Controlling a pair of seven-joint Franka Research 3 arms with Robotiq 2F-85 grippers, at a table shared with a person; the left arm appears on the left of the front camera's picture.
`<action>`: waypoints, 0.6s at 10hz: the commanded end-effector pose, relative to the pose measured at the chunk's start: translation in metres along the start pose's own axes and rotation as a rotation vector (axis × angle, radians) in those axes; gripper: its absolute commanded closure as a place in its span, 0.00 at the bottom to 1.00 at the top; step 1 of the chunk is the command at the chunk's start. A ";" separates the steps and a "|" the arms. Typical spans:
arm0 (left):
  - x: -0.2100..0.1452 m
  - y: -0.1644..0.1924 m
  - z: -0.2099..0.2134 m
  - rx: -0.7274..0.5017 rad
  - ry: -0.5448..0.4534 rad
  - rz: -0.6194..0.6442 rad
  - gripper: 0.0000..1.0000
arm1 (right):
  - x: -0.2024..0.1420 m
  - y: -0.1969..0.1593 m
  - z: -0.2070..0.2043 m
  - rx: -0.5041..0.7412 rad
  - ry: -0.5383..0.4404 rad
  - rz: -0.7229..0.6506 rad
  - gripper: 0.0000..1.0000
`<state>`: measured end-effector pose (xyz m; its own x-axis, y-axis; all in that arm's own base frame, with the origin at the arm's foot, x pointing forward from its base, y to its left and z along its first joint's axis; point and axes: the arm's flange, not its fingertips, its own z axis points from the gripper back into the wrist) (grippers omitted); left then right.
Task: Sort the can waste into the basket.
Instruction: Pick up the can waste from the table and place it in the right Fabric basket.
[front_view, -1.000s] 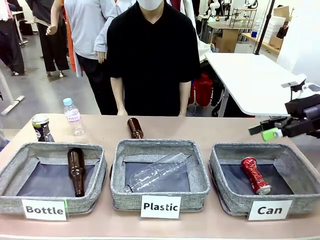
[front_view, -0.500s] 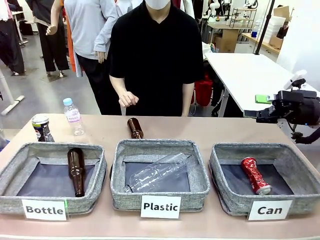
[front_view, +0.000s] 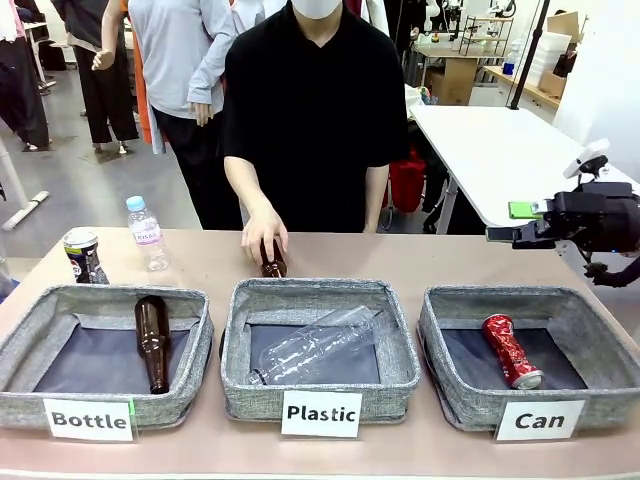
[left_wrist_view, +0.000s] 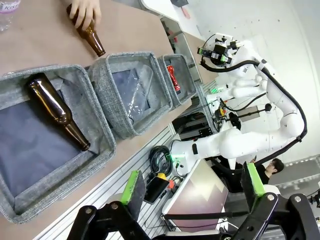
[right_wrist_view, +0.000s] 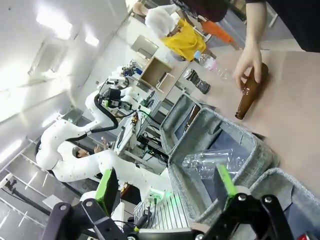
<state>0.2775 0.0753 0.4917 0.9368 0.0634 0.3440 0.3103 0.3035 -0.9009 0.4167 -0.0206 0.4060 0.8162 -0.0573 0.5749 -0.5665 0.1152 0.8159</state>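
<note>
While red can (front_view: 511, 350) lies in Can basket (front_view: 468, 402), R fingers (front_view: 522, 210) hang spread.

Tan table (front_view: 430, 262), Bottle basket (front_view: 20, 395), Plastic basket (front_view: 245, 400), Can basket (front_view: 460, 402), dark can (front_view: 84, 258), water bottle (front_view: 146, 235), brown bottle (front_view: 272, 268) lying

A white table (front_view: 500, 155) stands on grey floor (front_view: 85, 190).
</note>
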 end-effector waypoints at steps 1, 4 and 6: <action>-0.001 -0.002 0.001 -0.022 -0.005 -0.002 0.00 | 0.000 0.003 0.003 0.010 0.004 0.023 0.00; 0.000 0.000 0.000 0.000 0.000 0.000 0.00 | 0.000 0.003 0.003 0.010 0.004 0.023 0.00; 0.022 -0.005 0.006 0.135 0.033 0.019 0.00 | 0.000 0.003 0.003 0.010 0.004 0.023 0.00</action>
<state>0.2819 0.0767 0.4964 0.9408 0.0513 0.3350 0.2966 0.3536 -0.8871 0.4164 -0.0220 0.4060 0.8154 -0.0586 0.5759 -0.5673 0.1166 0.8152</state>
